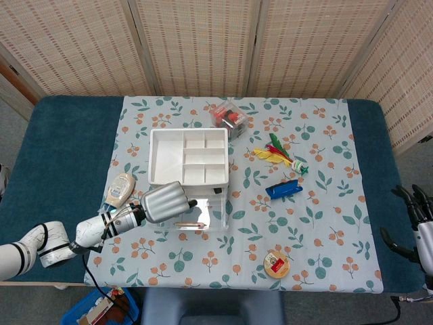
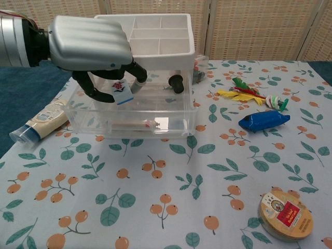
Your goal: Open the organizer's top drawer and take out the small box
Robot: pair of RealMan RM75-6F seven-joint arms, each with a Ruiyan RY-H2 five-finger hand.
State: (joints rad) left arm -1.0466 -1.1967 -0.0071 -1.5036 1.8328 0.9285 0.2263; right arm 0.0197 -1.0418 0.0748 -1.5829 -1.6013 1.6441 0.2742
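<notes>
White, with a small floral print, the box (image 2: 122, 88) is hanging pinched in the dark fingertips (image 2: 136, 78) of the left hand (image 2: 91, 44), just above the open drawer (image 2: 132, 116), tilted rather than level. The hand is coming at it from above with its fingers curled down, because the drawer's clear walls leave no way in from the side; only the tips are closing on the box, and the grey back of the hand is covering the rest of the grip, so how firmly it is holding cannot be told. In the head view the hand (image 1: 162, 202) is sitting over the drawer's left part, its arm reaching in from the counter's near left edge.

Below the hand the drawer is standing pulled out toward the robot from the organizer (image 2: 155, 39), whose white divided tray is lying just behind and above the hand. A pencil-like stick (image 2: 136, 124) is lying on the drawer floor beneath the box. To the hand's left and lower, a tube (image 2: 39, 123) is resting on the cloth beside the drawer.

My judgement is that the opening is done and the taking-out is nearly done, since the box is clearing the rim.

Well off to the right, the right hand (image 1: 414, 203) is idling at the counter's right edge with its fingers apart, holding nothing.
</notes>
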